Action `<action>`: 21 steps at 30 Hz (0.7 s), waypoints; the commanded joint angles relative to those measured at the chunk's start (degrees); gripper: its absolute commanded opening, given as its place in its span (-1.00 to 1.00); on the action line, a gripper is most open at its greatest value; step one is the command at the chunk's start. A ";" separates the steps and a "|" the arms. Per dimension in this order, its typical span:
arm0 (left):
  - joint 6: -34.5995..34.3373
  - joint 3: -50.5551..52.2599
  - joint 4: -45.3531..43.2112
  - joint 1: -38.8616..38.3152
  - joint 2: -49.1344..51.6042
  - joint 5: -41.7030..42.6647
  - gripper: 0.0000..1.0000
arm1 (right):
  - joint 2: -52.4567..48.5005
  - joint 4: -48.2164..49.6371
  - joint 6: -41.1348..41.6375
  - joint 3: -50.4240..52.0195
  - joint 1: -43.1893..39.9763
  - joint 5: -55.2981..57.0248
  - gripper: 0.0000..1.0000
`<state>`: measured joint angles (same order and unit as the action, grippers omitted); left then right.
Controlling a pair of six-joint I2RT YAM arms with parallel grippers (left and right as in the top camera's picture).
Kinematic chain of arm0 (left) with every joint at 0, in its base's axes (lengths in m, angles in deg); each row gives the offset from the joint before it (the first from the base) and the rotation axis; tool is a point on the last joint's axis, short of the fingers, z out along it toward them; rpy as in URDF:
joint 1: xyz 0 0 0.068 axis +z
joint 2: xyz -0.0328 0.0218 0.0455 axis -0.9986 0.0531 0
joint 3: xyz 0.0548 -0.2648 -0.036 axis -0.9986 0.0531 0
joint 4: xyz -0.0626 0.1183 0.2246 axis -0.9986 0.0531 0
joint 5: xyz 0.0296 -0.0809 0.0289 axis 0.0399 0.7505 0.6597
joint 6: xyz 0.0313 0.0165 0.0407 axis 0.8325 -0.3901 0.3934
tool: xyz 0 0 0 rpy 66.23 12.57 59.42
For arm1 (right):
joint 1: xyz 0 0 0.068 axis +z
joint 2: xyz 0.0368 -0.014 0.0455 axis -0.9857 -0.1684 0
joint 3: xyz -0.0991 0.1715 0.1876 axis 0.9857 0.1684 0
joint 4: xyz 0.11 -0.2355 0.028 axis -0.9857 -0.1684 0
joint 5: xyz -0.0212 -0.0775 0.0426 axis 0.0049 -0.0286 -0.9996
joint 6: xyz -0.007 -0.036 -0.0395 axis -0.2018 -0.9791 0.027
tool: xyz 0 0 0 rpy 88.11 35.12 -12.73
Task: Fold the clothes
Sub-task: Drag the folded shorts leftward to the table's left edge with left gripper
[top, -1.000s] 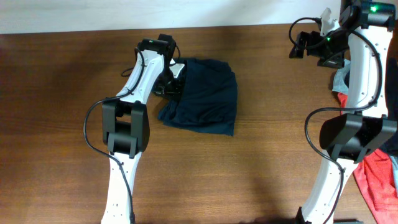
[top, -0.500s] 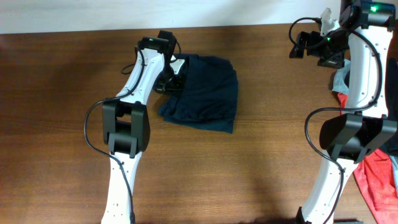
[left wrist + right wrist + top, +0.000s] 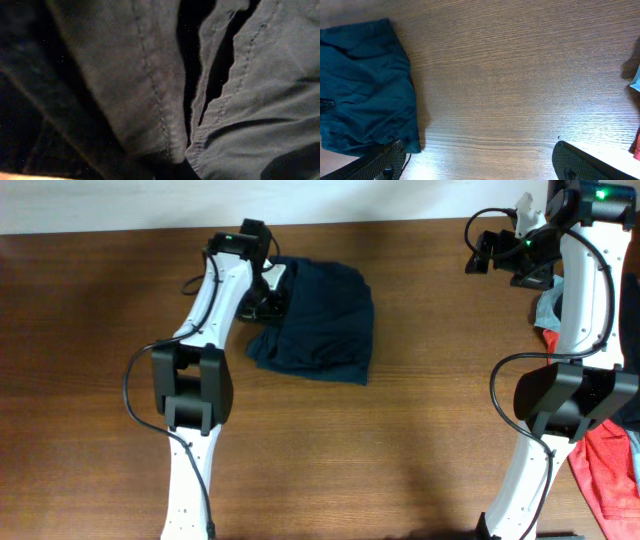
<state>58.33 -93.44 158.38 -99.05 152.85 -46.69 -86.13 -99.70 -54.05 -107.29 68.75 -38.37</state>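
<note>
Left end effector [image 3: 268, 300] gripping shorts [image 3: 325, 325], stitching [image 3: 150, 90] seen only wrist-side

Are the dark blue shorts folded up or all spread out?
Folded, untidily: the shorts lie as one compact block, no separate legs showing; the left wrist view shows overlapping layers.

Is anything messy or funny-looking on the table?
Yes. The shorts lie rumpled, not flat: their left side is bunched up where the left gripper pinches it. At the right edge of the table, a red garment and a pale blue garment sit in a loose heap.
</note>
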 commanded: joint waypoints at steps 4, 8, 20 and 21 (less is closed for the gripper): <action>-4.48 -1.22 -1.53 3.67 -2.78 -0.44 -0.99 | -0.04 0.00 0.07 -0.09 -0.11 -0.11 0.97; -6.80 -1.22 -2.89 6.80 -3.10 1.77 -0.99 | -0.04 0.00 0.09 -0.09 -0.11 -0.11 0.97; -17.38 -1.22 -9.70 20.20 -7.41 9.42 -0.99 | -0.04 0.00 0.07 -0.09 -0.11 -0.11 0.97; -18.45 -1.22 -10.14 21.35 -7.67 9.55 -0.99 | -0.04 0.00 0.07 -0.09 -0.11 -0.11 0.97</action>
<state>45.04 -93.48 149.20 -81.11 150.56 -39.78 -86.13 -99.70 -54.10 -107.29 68.75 -38.37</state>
